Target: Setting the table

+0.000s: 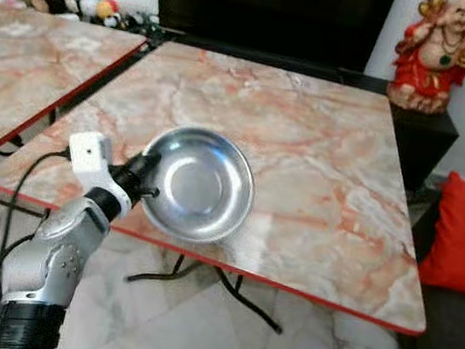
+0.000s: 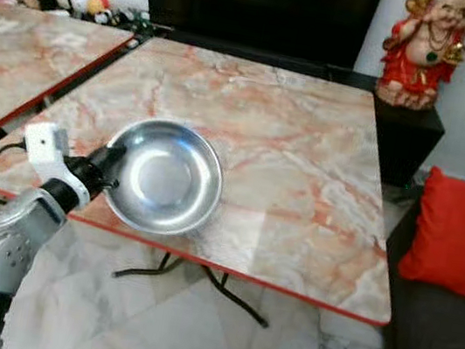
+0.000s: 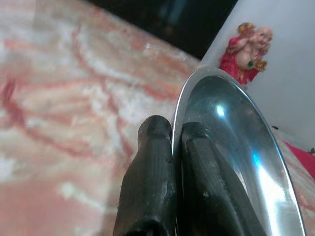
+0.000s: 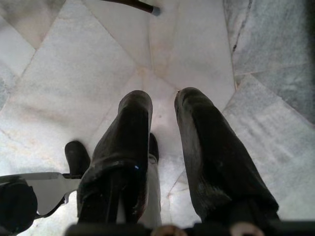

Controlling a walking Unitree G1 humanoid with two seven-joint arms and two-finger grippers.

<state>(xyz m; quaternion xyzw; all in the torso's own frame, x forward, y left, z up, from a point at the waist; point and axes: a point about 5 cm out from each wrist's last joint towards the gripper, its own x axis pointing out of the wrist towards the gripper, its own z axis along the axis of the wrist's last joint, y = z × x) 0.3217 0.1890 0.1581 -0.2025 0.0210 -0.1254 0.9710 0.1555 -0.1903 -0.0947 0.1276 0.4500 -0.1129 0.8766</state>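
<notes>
Left wrist view: gripper [image 3: 173,129] pinching steel bowl [image 3: 231,142].

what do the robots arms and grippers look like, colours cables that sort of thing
The left arm is silver metal with a ribbed black cuff lower down and a white boxy block at the wrist. A black cable loops alongside it. The left gripper has two long black fingers with a matte, faintly ridged surface. The right gripper has the same thick black fingers, rounded at the tips and slightly scuffed.
</notes>
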